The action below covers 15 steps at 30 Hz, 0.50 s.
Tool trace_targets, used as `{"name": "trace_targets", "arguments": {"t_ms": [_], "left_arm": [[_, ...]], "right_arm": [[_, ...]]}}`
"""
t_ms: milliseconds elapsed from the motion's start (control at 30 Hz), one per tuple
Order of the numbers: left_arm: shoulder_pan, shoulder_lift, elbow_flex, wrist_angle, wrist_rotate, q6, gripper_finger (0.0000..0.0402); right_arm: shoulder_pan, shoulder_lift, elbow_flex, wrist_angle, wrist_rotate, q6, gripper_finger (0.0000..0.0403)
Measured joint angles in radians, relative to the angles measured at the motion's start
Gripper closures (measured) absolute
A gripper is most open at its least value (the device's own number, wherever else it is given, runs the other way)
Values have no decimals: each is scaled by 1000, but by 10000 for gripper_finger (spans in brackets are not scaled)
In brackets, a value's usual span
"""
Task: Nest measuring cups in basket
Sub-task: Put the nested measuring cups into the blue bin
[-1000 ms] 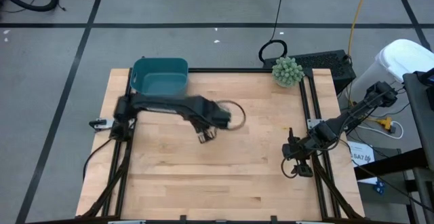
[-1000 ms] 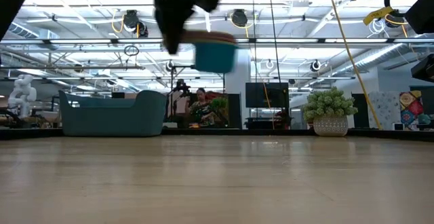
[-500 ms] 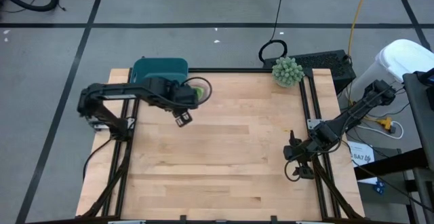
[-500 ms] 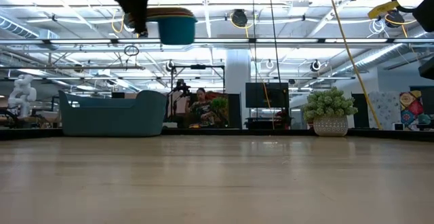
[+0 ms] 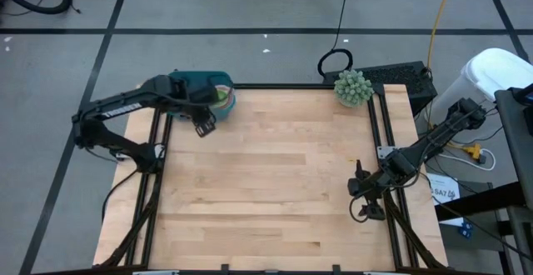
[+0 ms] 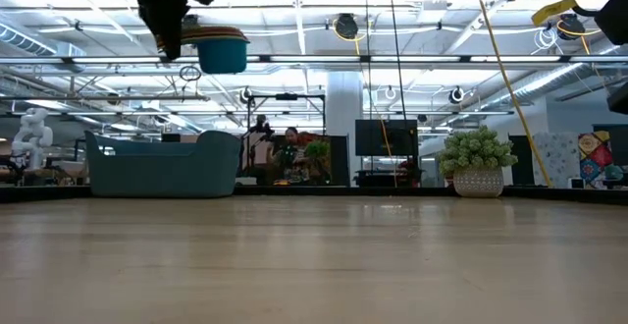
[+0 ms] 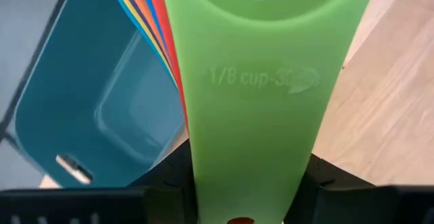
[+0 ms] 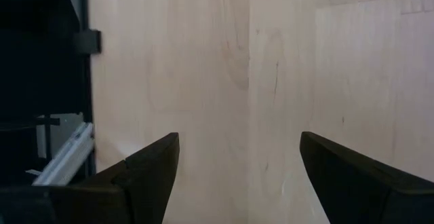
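The left gripper [image 5: 202,122] pinches the stacked cups [image 5: 221,97] by their handles, high above the basket [image 5: 187,82] at the worktop's far left corner. It should lower first, then release. The right gripper [image 5: 360,198], fingers spread, waits at the right edge.

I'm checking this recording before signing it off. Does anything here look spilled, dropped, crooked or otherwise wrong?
Nothing stands out. The left gripper holds the nested measuring cups level in the air above the basket, which sits upright at the table's far left corner. No cup lies loose on the table. The right gripper waits open at the right edge.
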Motion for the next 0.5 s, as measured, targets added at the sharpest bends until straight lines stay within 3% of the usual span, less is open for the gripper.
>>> {"name": "trace_targets", "arguments": {"t_ms": [233,500], "left_arm": [[163,-13,-54,31,178,322,264],[361,-12,-89,40,192,466,264]], "right_arm": [[0,0,0,49,2,20,103],[8,0,0,47,1,55,103]]}}
